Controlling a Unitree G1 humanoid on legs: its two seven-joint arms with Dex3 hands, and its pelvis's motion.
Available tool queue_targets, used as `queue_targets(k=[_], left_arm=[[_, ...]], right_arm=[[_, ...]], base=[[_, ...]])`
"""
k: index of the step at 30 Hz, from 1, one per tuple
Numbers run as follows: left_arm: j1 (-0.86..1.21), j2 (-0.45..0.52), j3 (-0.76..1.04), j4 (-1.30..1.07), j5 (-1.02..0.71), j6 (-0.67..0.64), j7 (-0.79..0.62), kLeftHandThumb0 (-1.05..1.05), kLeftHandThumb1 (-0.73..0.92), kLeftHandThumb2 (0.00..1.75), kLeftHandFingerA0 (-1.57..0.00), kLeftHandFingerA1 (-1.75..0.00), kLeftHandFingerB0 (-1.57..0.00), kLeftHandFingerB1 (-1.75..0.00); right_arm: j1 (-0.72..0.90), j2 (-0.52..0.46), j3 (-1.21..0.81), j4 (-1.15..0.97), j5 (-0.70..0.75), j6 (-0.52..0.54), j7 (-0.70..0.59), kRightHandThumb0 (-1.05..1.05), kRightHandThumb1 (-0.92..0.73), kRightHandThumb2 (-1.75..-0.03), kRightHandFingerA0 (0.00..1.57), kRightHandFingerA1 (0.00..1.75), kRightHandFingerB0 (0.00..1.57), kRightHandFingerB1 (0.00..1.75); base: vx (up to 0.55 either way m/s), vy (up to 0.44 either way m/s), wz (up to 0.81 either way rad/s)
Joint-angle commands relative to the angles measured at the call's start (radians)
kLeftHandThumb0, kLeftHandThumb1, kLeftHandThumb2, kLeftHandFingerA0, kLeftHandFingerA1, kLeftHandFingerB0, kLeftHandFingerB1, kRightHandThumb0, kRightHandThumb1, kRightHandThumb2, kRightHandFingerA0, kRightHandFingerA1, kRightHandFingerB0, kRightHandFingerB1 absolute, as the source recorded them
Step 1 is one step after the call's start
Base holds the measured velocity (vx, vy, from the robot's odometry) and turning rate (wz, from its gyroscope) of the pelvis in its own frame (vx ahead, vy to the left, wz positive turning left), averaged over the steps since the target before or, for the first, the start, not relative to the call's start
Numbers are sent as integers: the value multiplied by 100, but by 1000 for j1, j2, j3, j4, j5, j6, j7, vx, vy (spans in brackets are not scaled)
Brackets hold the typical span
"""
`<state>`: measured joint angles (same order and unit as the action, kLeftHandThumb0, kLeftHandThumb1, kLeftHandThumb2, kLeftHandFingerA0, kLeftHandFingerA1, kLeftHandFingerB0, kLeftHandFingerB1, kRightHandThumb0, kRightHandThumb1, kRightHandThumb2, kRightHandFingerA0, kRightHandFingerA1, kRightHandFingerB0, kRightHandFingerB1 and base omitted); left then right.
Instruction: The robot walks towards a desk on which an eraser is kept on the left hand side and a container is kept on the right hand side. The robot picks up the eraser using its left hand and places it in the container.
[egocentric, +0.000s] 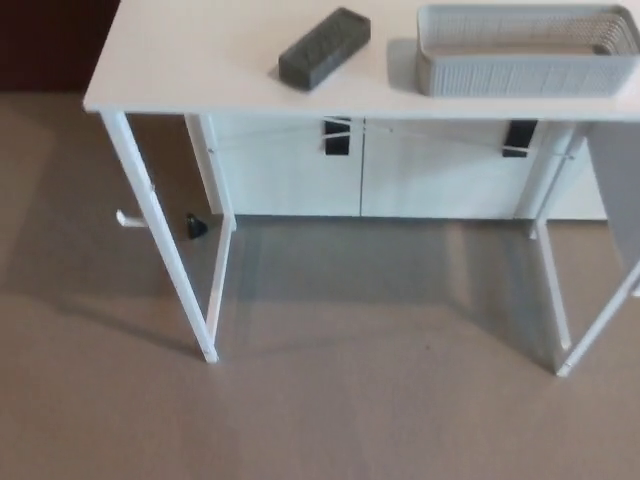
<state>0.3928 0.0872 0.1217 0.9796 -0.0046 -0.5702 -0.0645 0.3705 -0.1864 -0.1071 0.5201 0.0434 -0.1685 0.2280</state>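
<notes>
The robot is facing a white rectangular desk (200, 60) on thin white metal legs, and neither its left hand nor its right hand is showing in the head view, so whether their fingers are apart or together cannot be told. The step in hand is judged to be the approach: bare brown floor is filling the lower part of the view in front of the desk's near edge, which suggests the robot is standing too far off to reach.

The dark grey rectangular block eraser (324, 48) is lying flat on the desk top, turned at an angle, a little left of the middle and back from the near edge. The light grey perforated plastic container (515, 70) is sitting near the right end of the desk, just to the right of the eraser but apart from it, with its open top facing up.

The next move is calling for closing up to the near edge, then bringing the left hand over the eraser with its fingers apart.
</notes>
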Motion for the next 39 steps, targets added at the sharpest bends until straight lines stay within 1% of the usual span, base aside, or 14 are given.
queue_targets(k=[1,4,6,12,17,18,21,22,26,32,39], left_arm=[[-4,40,-8,60,45,-93,50,-19,47,54,-47,-43,-44,-35],[-5,40,-12,74,47,-109,51,-18,48,55,-44,-43,-43,-35],[-6,41,-24,68,65,-89,82,-24,47,54,-51,-42,-45,-35],[6,37,-38,68,60,-121,69,-24,48,54,-48,-42,-43,-35],[-2,41,-65,81,99,-132,122,-23,45,54,-53,-44,-46,-35],[-6,44,-72,90,109,-138,134,-32,38,62,-49,-49,-43,-42],[-1,49,-87,104,119,-143,141,-32,39,62,-47,-47,-42,-41],[1,51,-97,101,132,-146,153,-33,38,62,-47,-48,-42,-42],[10,52,-131,77,167,-151,203,-34,37,63,-48,-49,-42,-42],[12,53,-151,75,171,-147,212,-35,37,63,-49,-49,-41,-42],[2,53,-154,84,165,-148,212,-37,36,63,-48,-49,-41,-42]], right_arm=[[12,-1,3,7,4,-5,8,-25,-54,-56,57,46,46,40],[8,2,5,6,7,-6,8,-25,-53,-56,57,47,46,39],[4,1,8,10,5,-10,8,-25,-53,-56,58,47,46,39],[3,3,11,-9,5,5,6,-26,-53,-56,57,47,46,39],[3,6,11,-17,4,7,3,-26,-53,-56,57,47,46,40],[4,5,11,-19,4,6,4,-26,-54,-56,57,47,46,40],[18,6,12,-24,6,9,10,-26,-54,-56,56,47,44,39],[17,6,11,-21,7,8,11,-26,-54,-56,56,47,45,39],[8,0,12,-10,2,2,11,-27,-54,-56,57,47,45,39],[3,2,11,-17,8,17,12,-27,-54,-56,56,47,46,40],[-8,-4,15,-9,1,12,15,-27,-54,-56,56,48,45,40]], base=[[243,-24,-11],[238,48,-13],[337,121,-2],[250,168,2],[149,-70,11],[133,-130,12],[97,-220,15],[238,-314,-69],[214,-294,15],[81,22,-5],[177,169,-4]])
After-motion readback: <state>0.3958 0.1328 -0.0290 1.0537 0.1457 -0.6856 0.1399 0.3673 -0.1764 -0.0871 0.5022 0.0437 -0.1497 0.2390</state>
